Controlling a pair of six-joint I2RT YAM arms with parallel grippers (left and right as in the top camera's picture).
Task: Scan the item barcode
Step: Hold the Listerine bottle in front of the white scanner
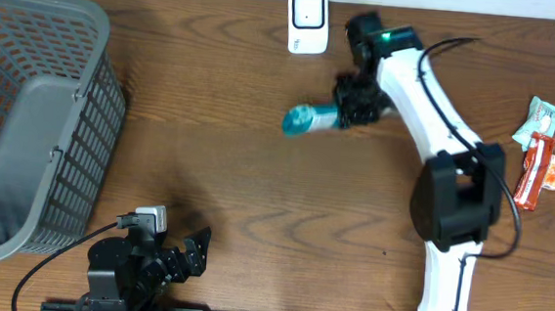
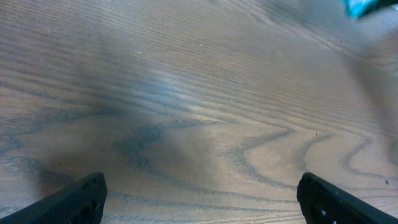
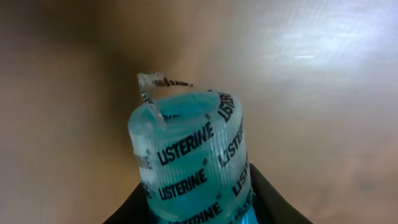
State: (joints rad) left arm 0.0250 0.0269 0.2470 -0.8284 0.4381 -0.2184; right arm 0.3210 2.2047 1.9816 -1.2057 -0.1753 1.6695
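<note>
A small blue Listerine bottle (image 1: 309,119) is held sideways above the table, its cap end pointing left. My right gripper (image 1: 353,104) is shut on the bottle's body. In the right wrist view the sealed cap (image 3: 189,155) fills the middle, with the black fingers (image 3: 273,202) against both sides of it. A white barcode scanner (image 1: 307,20) stands at the back edge, just up and left of the bottle. My left gripper (image 1: 191,249) rests open near the front left; in its wrist view the fingertips (image 2: 74,199) stand wide apart over bare wood.
A grey mesh basket (image 1: 35,124) fills the left side of the table. Several snack packets (image 1: 552,155) lie at the right edge. The right arm (image 1: 452,187) runs from the front centre-right up to the bottle.
</note>
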